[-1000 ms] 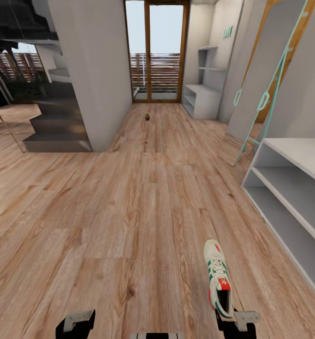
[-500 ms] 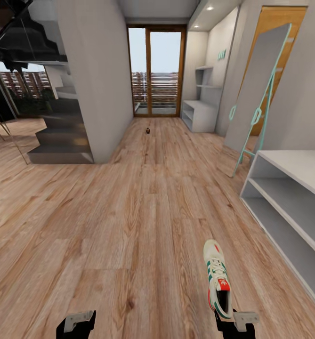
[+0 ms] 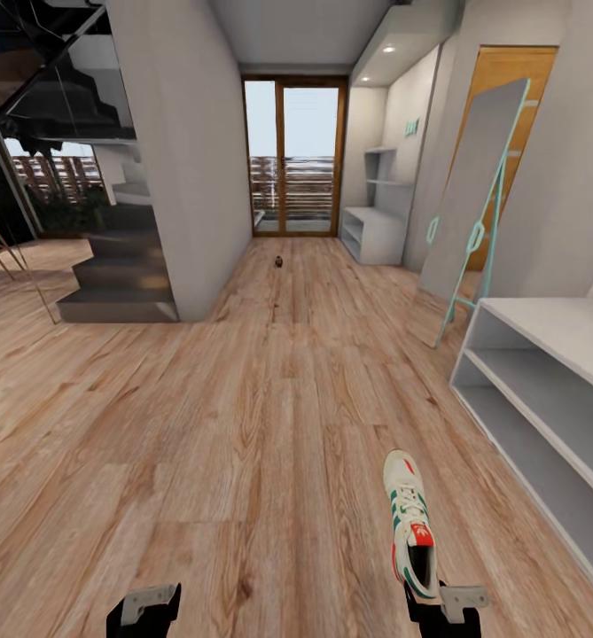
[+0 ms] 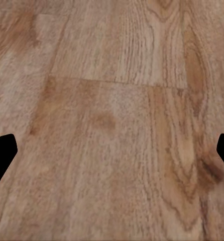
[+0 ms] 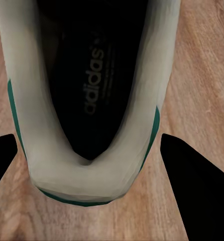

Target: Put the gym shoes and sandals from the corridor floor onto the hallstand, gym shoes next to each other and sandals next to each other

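One gym shoe (image 3: 409, 523), white with green stripes and a red-orange tag, hangs just above the corridor floor (image 3: 243, 399) at the lower right, toe pointing away from me. My right gripper (image 3: 442, 611) is shut on its heel. In the right wrist view the fingers (image 5: 192, 186) press both sides of the heel (image 5: 87, 170) around the dark inside. My left gripper (image 3: 143, 611) is open and holds nothing, with bare planks (image 4: 112, 100) under it. The hallstand (image 3: 371, 235), pale grey with stepped wall shelves, stands far down the corridor on the right. The other gym shoe and the sandals are out of view.
A plain white bench with open shelves (image 3: 544, 390) runs along the near right wall. A leaning mirror with a teal frame (image 3: 469, 204) stands beyond it. A staircase (image 3: 119, 283) and grey wall are at the left. A small dark object (image 3: 279, 261) lies on the floor far ahead.
The whole picture has shifted down, so the camera has tilted up and shows more ceiling. Both grippers and the held shoe keep their places in the picture.
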